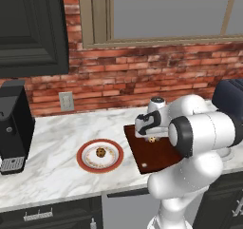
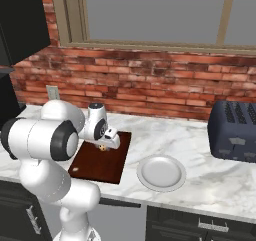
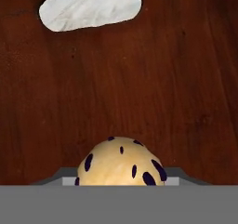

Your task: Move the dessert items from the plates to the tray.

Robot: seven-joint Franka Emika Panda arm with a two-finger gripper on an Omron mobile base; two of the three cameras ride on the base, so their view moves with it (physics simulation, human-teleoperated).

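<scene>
One cookie (image 1: 152,139) (image 2: 102,147) sits low over the far half of the dark wooden tray (image 1: 161,159) (image 2: 100,169), right under my gripper (image 1: 151,135) (image 2: 103,144). In the hand view this cookie (image 3: 122,162) is close up at the bottom, with the tray's board (image 3: 139,79) and slot handle (image 3: 90,8) beyond it. The fingers show at its sides, so the cookie is gripped. A second cookie (image 1: 100,152) lies in the middle of the red-rimmed plate (image 1: 83,157), left of the tray.
An empty pale grey plate (image 2: 161,172) rests on the marble counter right of the tray. A dark toaster (image 2: 234,130) stands at the far right and a black coffee machine (image 1: 14,128) at the far left. A brick wall runs behind.
</scene>
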